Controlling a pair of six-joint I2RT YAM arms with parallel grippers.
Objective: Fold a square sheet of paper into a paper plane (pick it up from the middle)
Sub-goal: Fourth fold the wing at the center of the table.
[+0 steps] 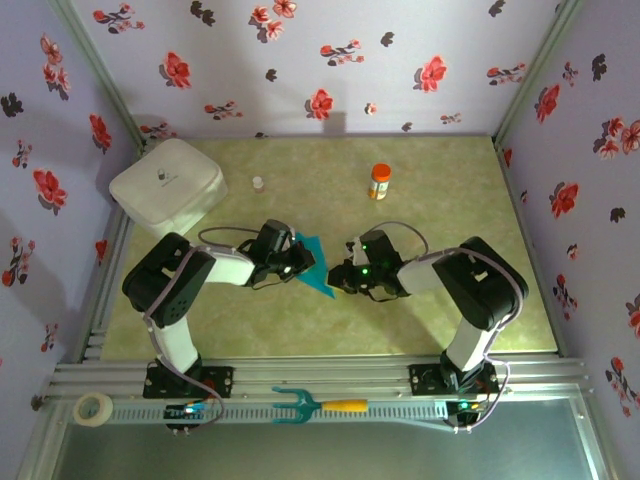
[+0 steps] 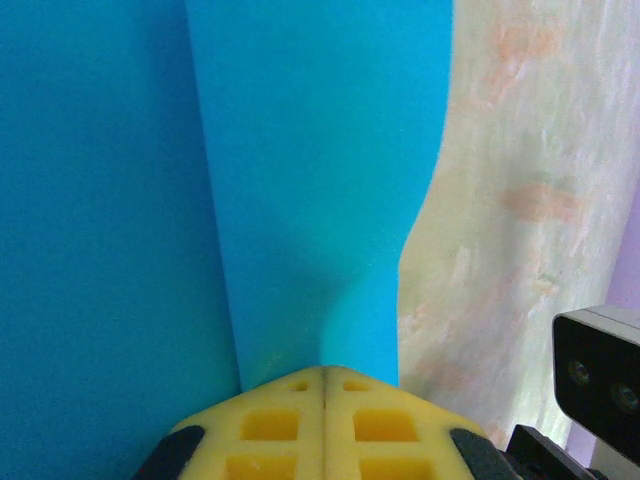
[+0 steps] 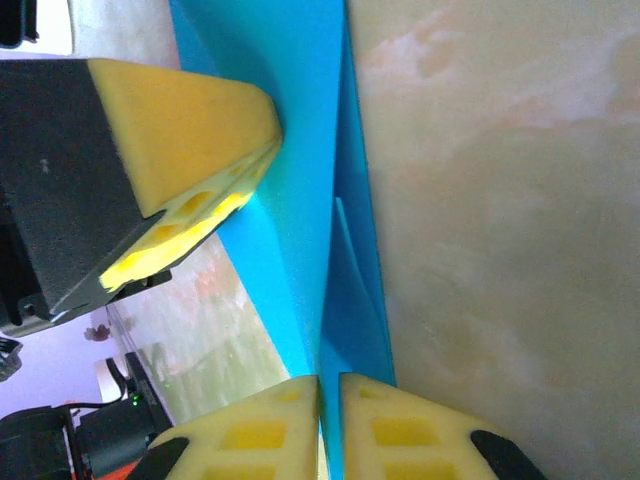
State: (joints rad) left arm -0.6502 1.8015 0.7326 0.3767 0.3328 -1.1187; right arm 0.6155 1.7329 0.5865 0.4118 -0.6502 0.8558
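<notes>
walls (image 1: 350, 90): lavender, red-and-black flower print, on three sides | worktop (image 1: 450, 190): marbled green-beige | near edge: slotted aluminium rails (image 1: 540, 375) | below: grey panel (image 1: 330, 452) | back corners: grey metal posts (image 1: 525, 70) | light: even, faint shadow (image 1: 335, 122) on back wall

I see plain teal-blue paper (image 1: 313, 262), a mottled green-beige tabletop (image 1: 300, 165), lilac walls (image 1: 230, 60) with red and black flowers.
</notes>
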